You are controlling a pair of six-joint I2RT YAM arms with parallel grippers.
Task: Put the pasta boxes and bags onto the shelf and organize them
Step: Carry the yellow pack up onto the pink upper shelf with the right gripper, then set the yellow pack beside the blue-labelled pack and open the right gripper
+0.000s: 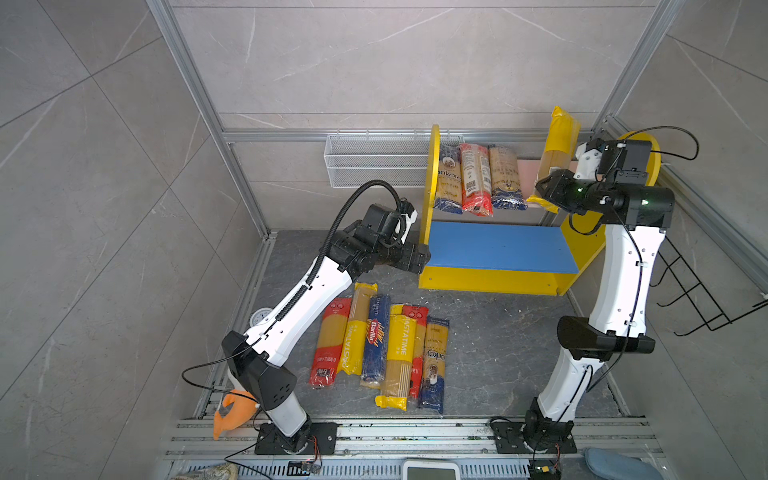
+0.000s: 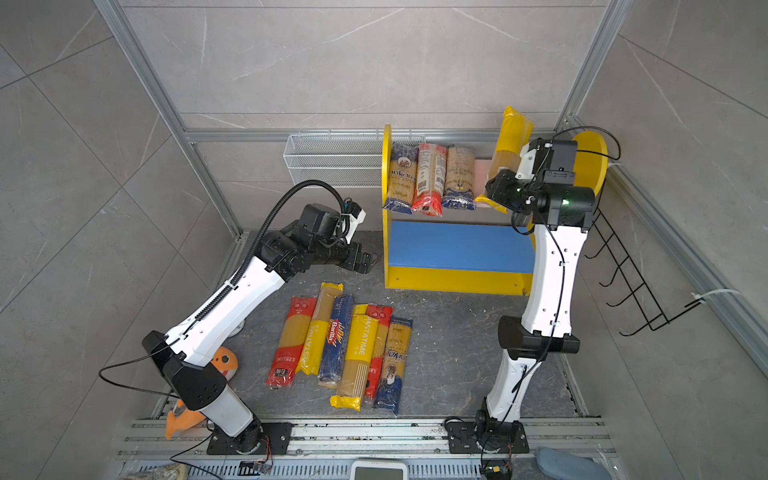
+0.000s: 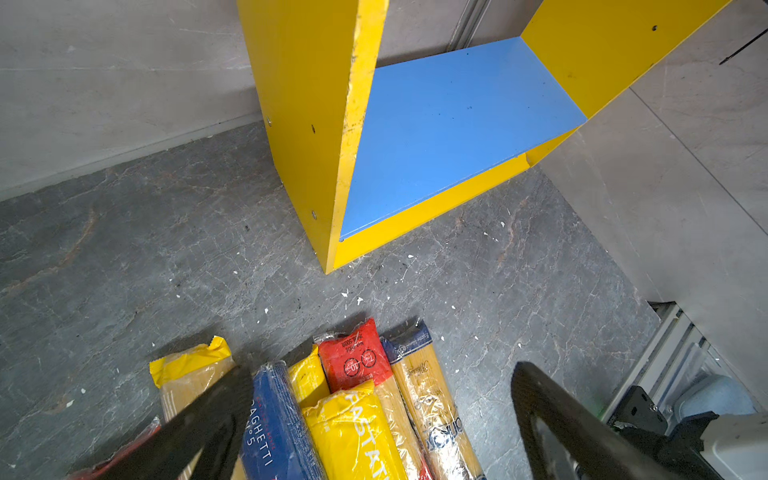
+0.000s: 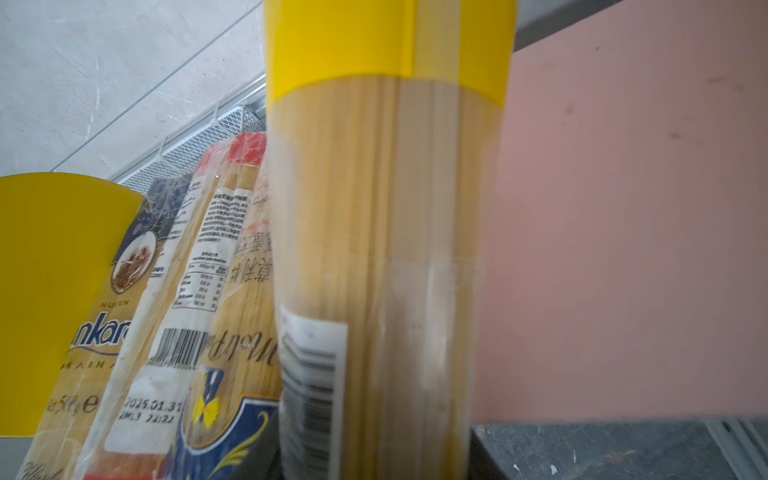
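Observation:
The shelf (image 1: 498, 245) (image 2: 457, 245) (image 3: 449, 124) stands at the back right, its blue lower board bare. Three pasta bags (image 1: 476, 178) (image 2: 428, 178) (image 4: 178, 291) lie side by side on the left of its pink upper board (image 1: 525, 174) (image 4: 623, 208). My right gripper (image 1: 548, 191) (image 2: 496, 189) is shut on a yellow-ended spaghetti bag (image 1: 559, 145) (image 2: 509, 141) (image 4: 386, 208), held tilted up over the board's right part. Several packs, among them a dark blue Barilla box (image 1: 376, 336) (image 2: 336, 332) (image 3: 274, 428), lie in a row on the floor. My left gripper (image 1: 419, 259) (image 2: 365, 262) (image 3: 380, 374) hangs open above their far ends.
A white wire mesh basket (image 1: 374, 160) hangs on the back wall, left of the shelf. A black wire hook rack (image 1: 702, 291) sticks out from the right wall. An orange plush toy (image 1: 232, 411) lies by the left arm's base. Metal rails run along the front edge.

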